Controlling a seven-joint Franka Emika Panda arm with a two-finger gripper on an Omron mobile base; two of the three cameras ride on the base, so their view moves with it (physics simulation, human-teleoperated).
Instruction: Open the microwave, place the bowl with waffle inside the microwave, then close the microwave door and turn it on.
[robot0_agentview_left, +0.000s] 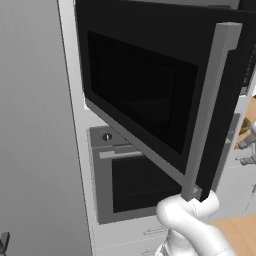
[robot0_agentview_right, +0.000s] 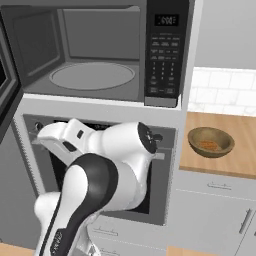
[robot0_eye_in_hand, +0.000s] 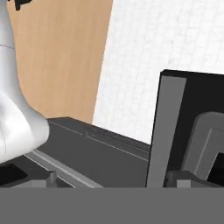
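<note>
With the microwave door (robot0_agentview_left: 150, 95) swung wide, we finish the opening step, our gripper spread fully and empty; next we must reach the bowl with waffle (robot0_agentview_right: 210, 141) on the counter (robot0_agentview_right: 240, 130) right of the microwave (robot0_agentview_right: 95, 50).

Even, flat rendered light with no glare; edges slightly soft. The microwave (robot0_agentview_right: 95, 50) cavity is dim, and shadows stay faint throughout.

The white arm (robot0_agentview_right: 100, 175) bends up from seven o'clock in the right base view, its jaws spread wide.
</note>
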